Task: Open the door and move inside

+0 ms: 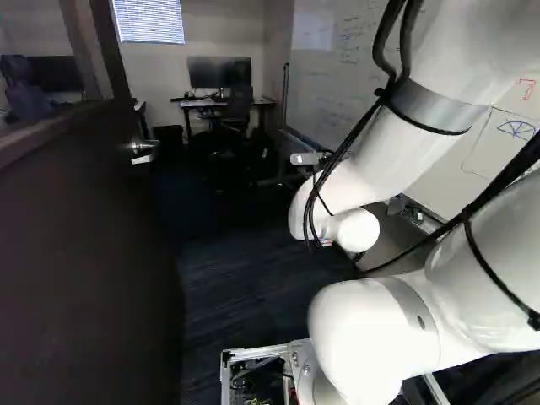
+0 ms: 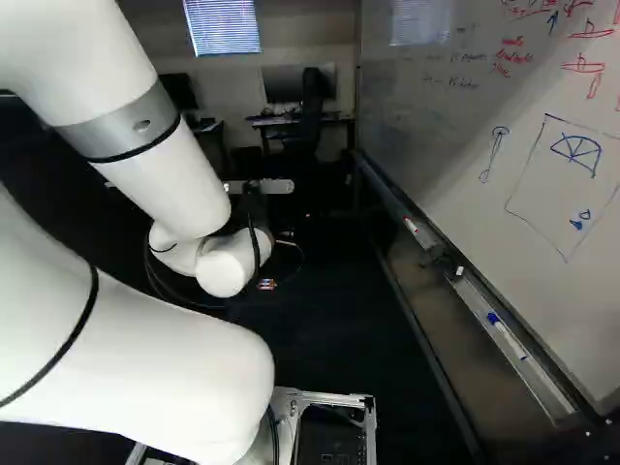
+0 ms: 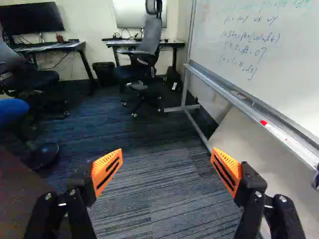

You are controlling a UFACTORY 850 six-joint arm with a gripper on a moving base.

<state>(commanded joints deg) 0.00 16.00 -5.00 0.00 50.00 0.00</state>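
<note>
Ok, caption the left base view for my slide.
Open dark door at left, its handle untouched; white arm at right before a whiteboard, a desk beyond.

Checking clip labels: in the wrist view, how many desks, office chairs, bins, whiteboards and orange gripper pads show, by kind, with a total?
Desks: 2
Office chairs: 2
Bin: 1
Whiteboard: 1
Orange gripper pads: 2
Total: 8
</note>
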